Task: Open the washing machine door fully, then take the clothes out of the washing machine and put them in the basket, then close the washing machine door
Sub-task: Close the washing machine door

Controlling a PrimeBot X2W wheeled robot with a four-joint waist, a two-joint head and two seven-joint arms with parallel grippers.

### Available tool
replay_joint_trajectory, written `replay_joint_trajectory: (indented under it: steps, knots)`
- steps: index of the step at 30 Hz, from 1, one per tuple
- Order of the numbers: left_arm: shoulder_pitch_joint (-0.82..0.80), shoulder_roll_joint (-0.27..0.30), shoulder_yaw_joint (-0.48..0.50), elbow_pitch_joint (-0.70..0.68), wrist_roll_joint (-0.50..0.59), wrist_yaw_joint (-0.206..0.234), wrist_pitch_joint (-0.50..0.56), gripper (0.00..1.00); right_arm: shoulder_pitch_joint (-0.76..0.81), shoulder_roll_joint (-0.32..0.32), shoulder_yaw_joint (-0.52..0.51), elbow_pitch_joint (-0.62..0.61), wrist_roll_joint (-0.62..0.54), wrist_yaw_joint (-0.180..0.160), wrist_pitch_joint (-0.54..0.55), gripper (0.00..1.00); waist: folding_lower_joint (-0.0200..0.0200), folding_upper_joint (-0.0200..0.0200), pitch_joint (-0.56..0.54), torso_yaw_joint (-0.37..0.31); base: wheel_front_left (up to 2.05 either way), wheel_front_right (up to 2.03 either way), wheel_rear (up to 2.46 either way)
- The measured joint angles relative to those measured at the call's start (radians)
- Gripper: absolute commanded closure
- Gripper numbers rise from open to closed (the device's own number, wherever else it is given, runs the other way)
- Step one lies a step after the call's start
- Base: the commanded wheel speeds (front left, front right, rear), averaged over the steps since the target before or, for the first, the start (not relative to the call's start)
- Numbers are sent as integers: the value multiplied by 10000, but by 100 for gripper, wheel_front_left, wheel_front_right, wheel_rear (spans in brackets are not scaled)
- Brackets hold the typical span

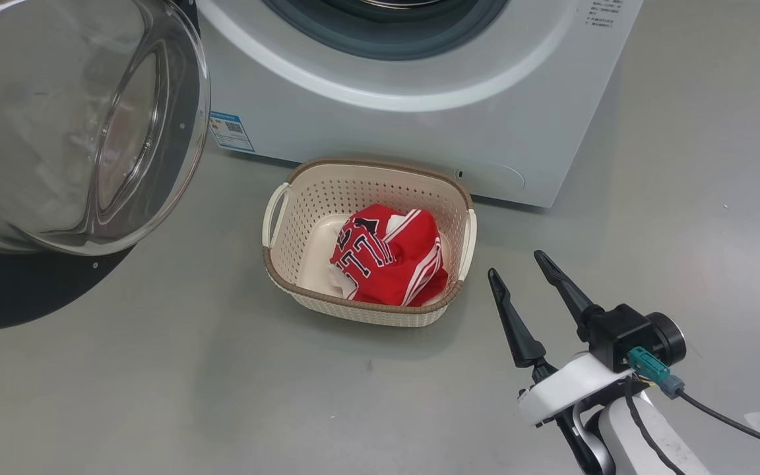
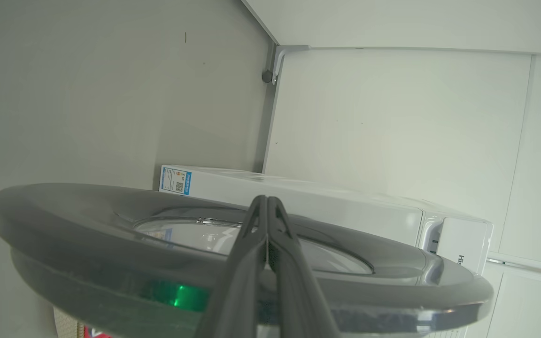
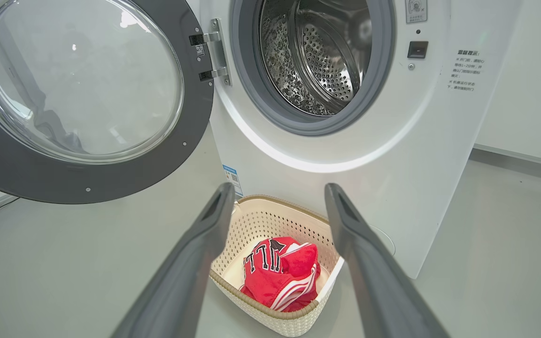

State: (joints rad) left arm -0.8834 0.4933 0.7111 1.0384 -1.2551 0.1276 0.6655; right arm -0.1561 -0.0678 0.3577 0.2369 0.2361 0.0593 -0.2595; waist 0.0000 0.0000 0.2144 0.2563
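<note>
Grey floor, washing machine door open at left.
Left gripper, pinched together, hangs by its outer face; right gripper, spread, farther.

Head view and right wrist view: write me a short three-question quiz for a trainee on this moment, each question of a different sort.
1. True or false: the clothes lie inside the basket.
2. Pick one. The washing machine door is: A) shut against the machine; B) swung open on its hinge; C) lying flat on the floor.
3. Fill the gap: the jaws of the right gripper stand ____, with nothing between them.
Key: 1 true; 2 B; 3 open.
</note>
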Motion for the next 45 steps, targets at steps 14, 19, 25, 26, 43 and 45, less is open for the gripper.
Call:
replay_joint_trajectory:
  steps: [14, 19, 25, 26, 43, 45]
  knots:
    - [0, -86, -307, 79, 102, -364, 1020, 100, 0, 12, -59, -2, 2, 0, 0, 0, 0, 0, -51, 12, 0, 0, 0]
    - [2, -295, -316, 48, 77, -546, 1283, 100, 0, 15, -77, -2, 2, 0, 0, 0, 0, 0, -53, 25, 0, 0, 0]
    - [29, -449, -378, 36, 63, -767, 1701, 100, 0, 19, -113, -4, 2, -2, 0, 0, 0, 0, -53, 55, 0, 0, 0]
    - [38, -468, -414, 21, 63, -817, 1753, 100, 0, 21, -113, -2, 2, -2, 0, 0, 0, 0, -55, 60, 0, 0, 0]
    - [615, -1463, -508, -466, -500, -1703, 3185, 100, 6, 50, -104, 56, 21, 0, 0, 0, 0, 0, -305, 103, 0, 0, 0]
    - [656, -1611, -508, -518, -642, -1779, 3375, 100, 7, 52, -94, 69, 23, 2, 0, 0, 0, 0, -350, 106, 0, 0, 0]
